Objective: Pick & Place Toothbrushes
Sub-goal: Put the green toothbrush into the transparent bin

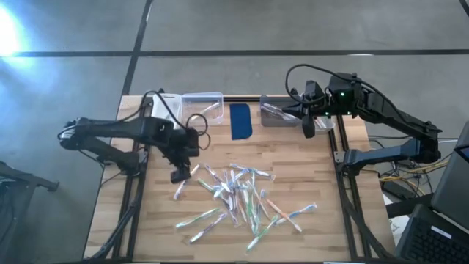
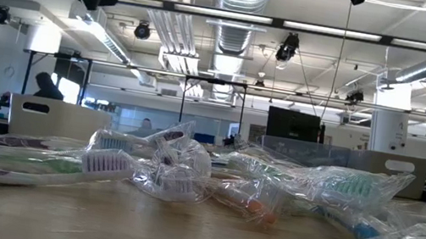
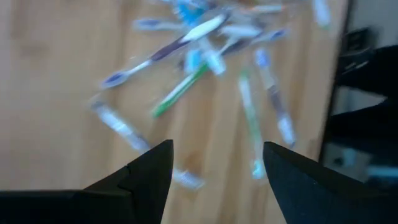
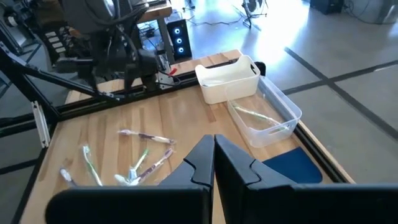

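While most toothbrushes [image 1: 238, 198] lie scattered mid-table and only one sits in the clear bin [image 1: 203, 105], the left gripper [image 1: 179, 174] hovers spread and empty, the right gripper [image 1: 308, 129] closed, holding nothing.

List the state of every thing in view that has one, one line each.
Left pincer: open, empty, above the left edge of the pile.
Right pincer: shut, empty, near the grey bin.
Toothbrushes: wrapped, scattered loose on the table.
Clear bin: open, a toothbrush inside.
White bin: open; contents cannot be told.
Grey bin: open, something clear inside.
Blue pad: flat, bare.
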### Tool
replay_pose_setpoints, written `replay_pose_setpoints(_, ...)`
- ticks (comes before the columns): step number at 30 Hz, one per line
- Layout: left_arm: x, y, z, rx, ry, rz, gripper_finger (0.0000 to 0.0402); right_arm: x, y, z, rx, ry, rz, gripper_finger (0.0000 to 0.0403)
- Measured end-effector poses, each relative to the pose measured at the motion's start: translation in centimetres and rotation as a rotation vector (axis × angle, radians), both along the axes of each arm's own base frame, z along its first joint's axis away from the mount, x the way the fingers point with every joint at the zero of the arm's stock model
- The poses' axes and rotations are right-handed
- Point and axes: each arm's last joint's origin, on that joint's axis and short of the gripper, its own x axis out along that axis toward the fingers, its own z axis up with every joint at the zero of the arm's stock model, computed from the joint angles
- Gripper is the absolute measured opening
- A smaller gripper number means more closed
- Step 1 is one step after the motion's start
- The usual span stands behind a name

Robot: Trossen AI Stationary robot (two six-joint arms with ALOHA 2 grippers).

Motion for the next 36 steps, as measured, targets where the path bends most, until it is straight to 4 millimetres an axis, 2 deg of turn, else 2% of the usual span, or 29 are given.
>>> replay_pose_setpoints(7, 1.1, -1.7, -2.1, -0.052, -0.061, -0.001, 0.0252, 0.0, 0.0, 0.0, -0.016, 0.002, 0.006, 0.0008)
replay_pose_setpoints(17, 1.2, -4.3, -3.2, 0.067, -0.108, -0.235, 0.0245, 0.0, 0.0, 0.0, -0.005, 0.000, 0.002, 0.0008)
replay_pose_setpoints(25, 3.7, -6.4, -4.5, 0.142, -0.086, -0.460, 0.0219, 0.0, 0.0, 0.0, -0.007, -0.001, 0.003, 0.0008)
replay_pose_setpoints(30, 5.3, -7.3, -5.0, 0.111, -0.045, -0.473, 0.0209, 0.0, 0.0, 0.0, 0.038, -0.007, -0.014, 0.0008)
replay_pose_setpoints(36, 6.5, -8.2, -5.6, 0.045, 0.042, -0.318, 0.0208, 0.0, 0.0, 0.0, 0.063, -0.009, -0.023, 0.0008)
